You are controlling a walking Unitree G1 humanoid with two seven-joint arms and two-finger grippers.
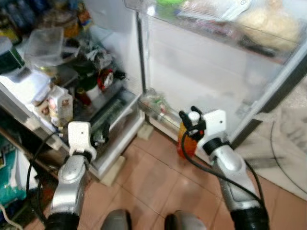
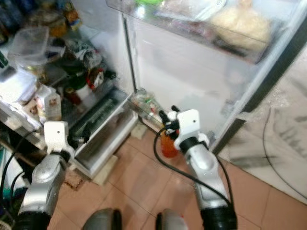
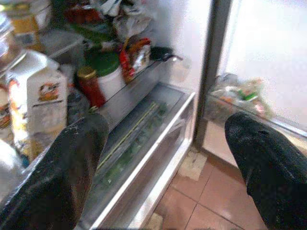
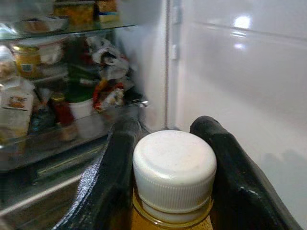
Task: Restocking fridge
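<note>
An orange bottle [image 1: 188,141] with a white cap [image 4: 174,170] hangs just above the tiled floor in front of the open fridge. My right gripper [image 1: 193,121] is shut on its neck, one black finger [image 4: 109,177] on each side of the cap. My left gripper [image 3: 163,163] is open with nothing between its fingers [image 3: 72,167]; it hovers near the fridge's bottom drawer [image 1: 112,120]. The fridge shelves [image 1: 43,81] are crowded with jars, cartons and bags. The open door's lower bin [image 1: 156,106] holds a few packets.
A clear door bin [image 1: 225,24] with bags juts out overhead at the upper right. A white carton [image 3: 43,100] and a red jar [image 3: 88,86] stand at the shelf front. A small block [image 1: 145,131] lies on the floor by the drawer. Cables loop from both arms.
</note>
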